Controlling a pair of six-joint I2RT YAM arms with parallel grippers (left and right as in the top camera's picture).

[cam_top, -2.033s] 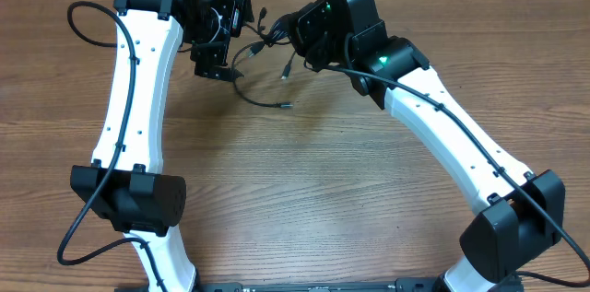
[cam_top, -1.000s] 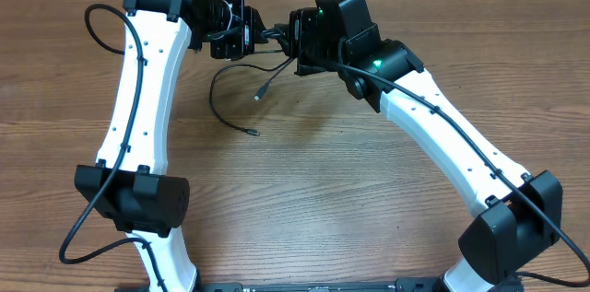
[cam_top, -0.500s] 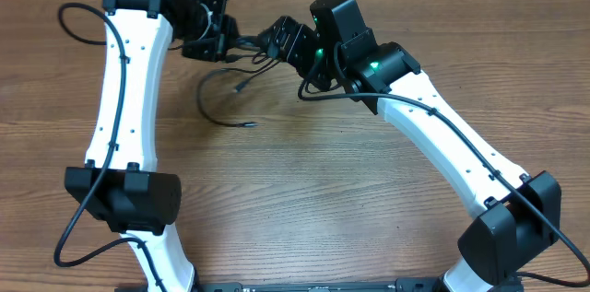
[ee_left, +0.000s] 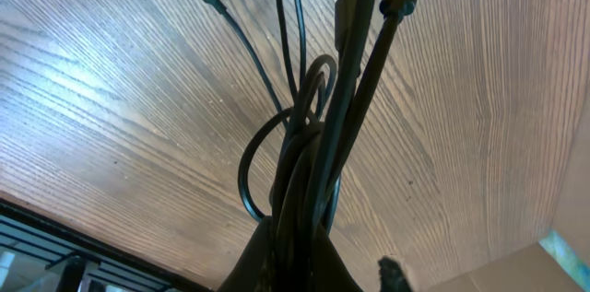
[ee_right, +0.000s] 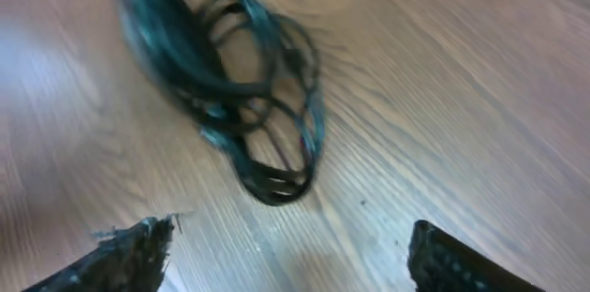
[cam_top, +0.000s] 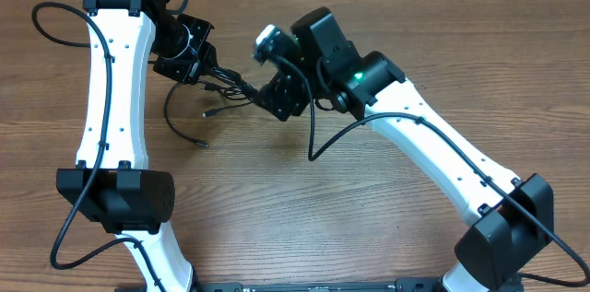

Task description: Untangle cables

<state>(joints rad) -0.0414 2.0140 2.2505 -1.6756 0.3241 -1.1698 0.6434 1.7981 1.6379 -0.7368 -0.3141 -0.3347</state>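
Note:
The cables (cam_top: 227, 83) are a bundle of thin black cords stretched from my left gripper (cam_top: 205, 64) toward the right. Loose loops (cam_top: 171, 115) hang above the table, ending in small plugs (cam_top: 209, 113). In the left wrist view the cables (ee_left: 309, 135) rise out of my left gripper (ee_left: 293, 269), which is shut on them. My right gripper (cam_top: 279, 103) hangs just right of the bundle's end. In the right wrist view its fingers (ee_right: 134, 253) stand wide apart with nothing between them, and the blurred cable loops (ee_right: 263, 122) hang above the wood ahead of my right gripper (ee_right: 290, 260).
The wooden table (cam_top: 304, 200) spreads under both arms. A thick black arm wire (cam_top: 318, 140) droops below the right wrist. The white arm links and their black bases (cam_top: 115, 198) stand at the front left and right.
My right gripper has let go of the cables, opened, and swung down and left. My left gripper has closed on the bundle and moved it a little to the left; the loose loops moved with it.

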